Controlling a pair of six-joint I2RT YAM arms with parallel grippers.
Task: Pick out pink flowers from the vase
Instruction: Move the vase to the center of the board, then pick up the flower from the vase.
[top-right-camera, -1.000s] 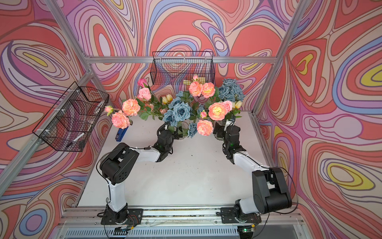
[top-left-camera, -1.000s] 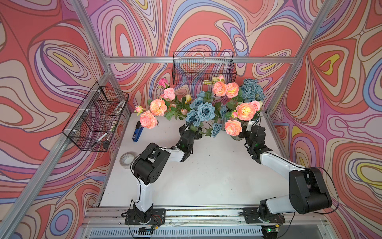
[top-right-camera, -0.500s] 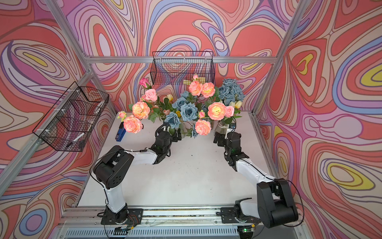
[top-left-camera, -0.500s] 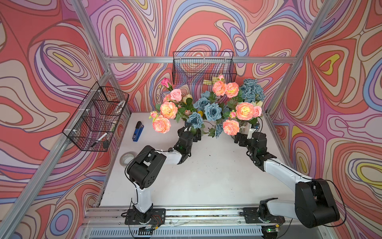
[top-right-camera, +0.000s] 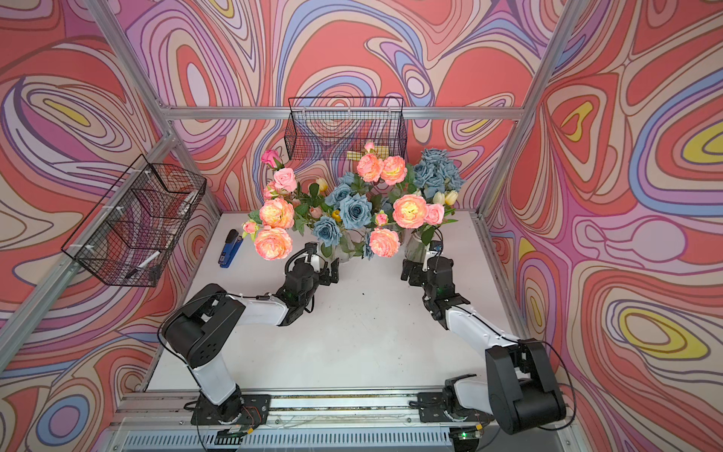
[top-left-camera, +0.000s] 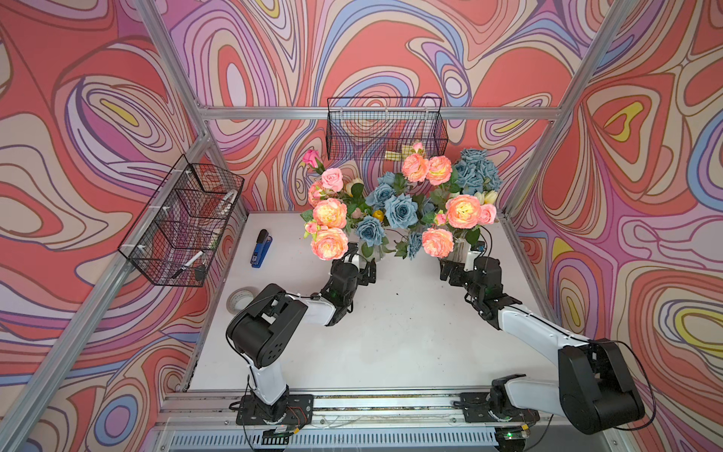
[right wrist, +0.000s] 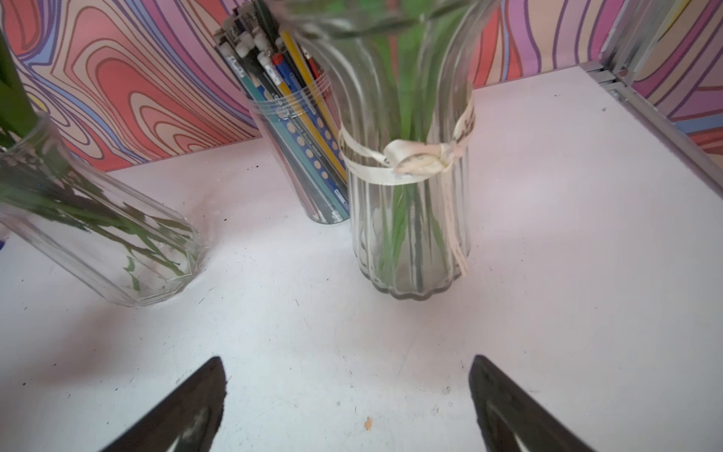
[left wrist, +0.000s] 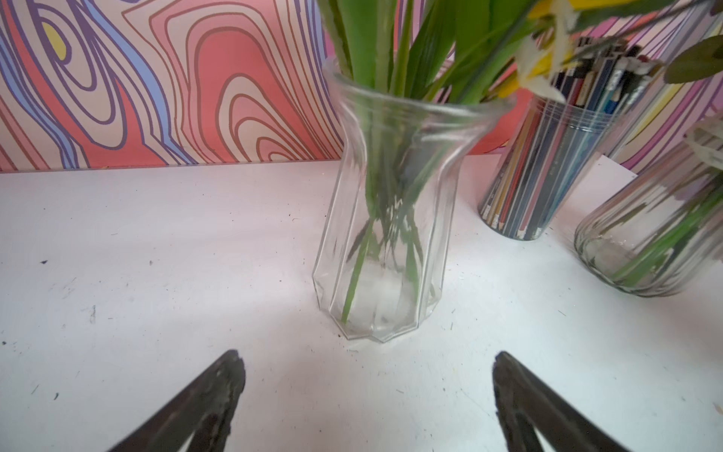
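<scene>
**Both arms backed off, nothing picked**

Since a second ago both arms have pulled away from the glass, and the bunch by the left arm has swung in toward the middle. Left gripper (left wrist: 367, 354) now sits short of the faceted vase (left wrist: 383, 235), fingers spread wide with nothing between them. Right gripper (right wrist: 346, 358) is the same in front of the ribbon-tied vase (right wrist: 410, 219): wide apart, empty, no contact.

Pink flowers (top-left-camera: 330, 243) all stand in the two vases, one cluster above each arm in both top views. My read: no stem is out yet, so this looks like a reset before a fresh approach.

In the way: blue roses (top-left-camera: 401, 211) and tulips (top-left-camera: 485, 195) are mixed in with the pink. Stems crowd the narrow necks, so pulling one could drag its neighbours or tip the glass. Pencil jar (left wrist: 547, 156) stands just behind, between the vases. Stapler (top-left-camera: 260, 248), tape roll (top-left-camera: 240, 299) and wire baskets (top-left-camera: 184, 223) are well clear.
</scene>
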